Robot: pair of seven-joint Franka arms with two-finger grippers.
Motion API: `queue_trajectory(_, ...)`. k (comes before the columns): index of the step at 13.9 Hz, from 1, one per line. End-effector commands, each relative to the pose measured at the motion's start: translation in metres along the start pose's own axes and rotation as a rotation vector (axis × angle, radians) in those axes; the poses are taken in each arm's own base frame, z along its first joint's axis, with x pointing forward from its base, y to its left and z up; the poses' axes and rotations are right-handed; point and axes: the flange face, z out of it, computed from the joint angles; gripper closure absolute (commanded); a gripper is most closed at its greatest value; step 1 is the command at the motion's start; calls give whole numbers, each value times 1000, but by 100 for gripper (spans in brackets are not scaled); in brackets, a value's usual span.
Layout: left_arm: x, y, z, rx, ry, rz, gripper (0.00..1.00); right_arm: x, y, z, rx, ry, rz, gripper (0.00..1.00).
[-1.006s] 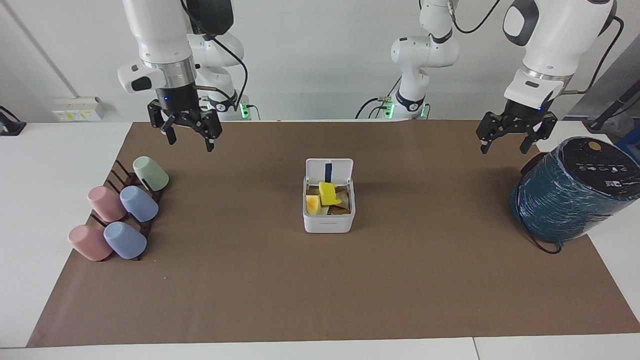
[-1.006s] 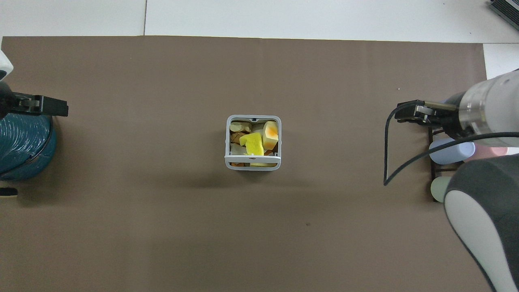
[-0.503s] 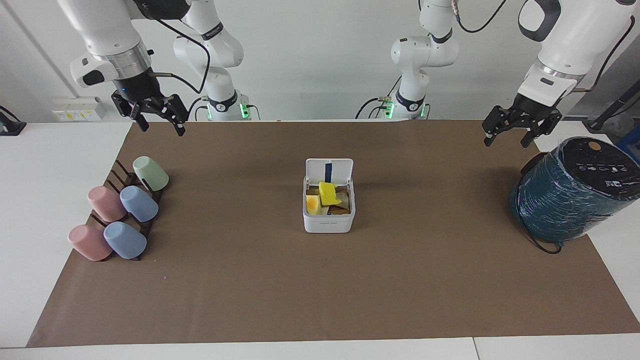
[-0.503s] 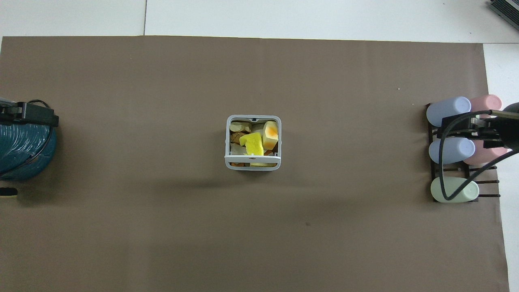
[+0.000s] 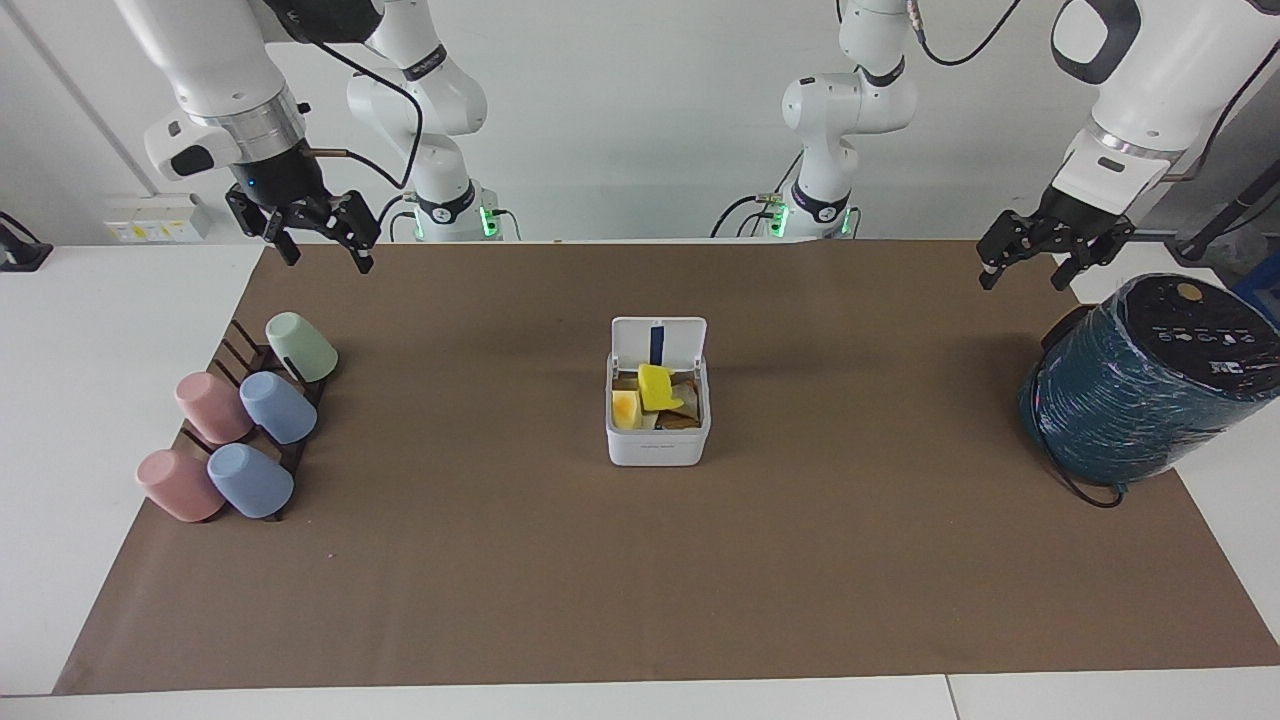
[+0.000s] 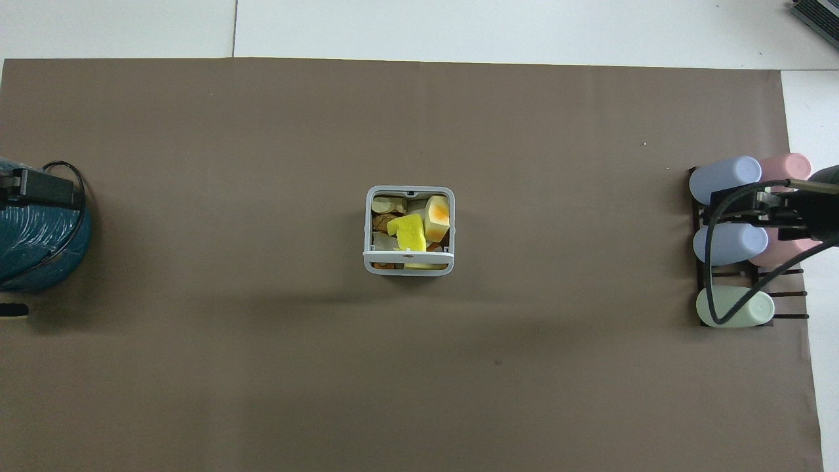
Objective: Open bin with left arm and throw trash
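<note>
While its lid stands raised, the bin (image 5: 657, 435) is seen mid-desk with the trash (image 5: 655, 388) inside. The left tool (image 5: 1030, 265) is held spread above the teal cylinder (image 5: 1140, 400); the right tool (image 5: 318, 243), fingers apart, is raised over the cups (image 5: 245, 420).

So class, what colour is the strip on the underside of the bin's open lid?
Dark blue strip on the white lid; clearest in the facing view.

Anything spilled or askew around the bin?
Nothing spilled. The bin stands square on the mat with its lid up; the yellow scrap pokes above the other trash inside. Left gripper and right gripper hang empty, jaws open.
</note>
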Motion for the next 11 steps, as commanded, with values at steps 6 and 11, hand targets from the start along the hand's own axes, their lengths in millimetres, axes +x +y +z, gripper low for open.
queue_trajectory(6, -12, -4, 3, -10, -20, 4, 0, 3, 32, 1, 23, -40, -28, 0)
queue_trajectory(11, -12, -4, 3, -10, -21, 6, 0, 1, 30, 0, 12, -43, -48, 0)
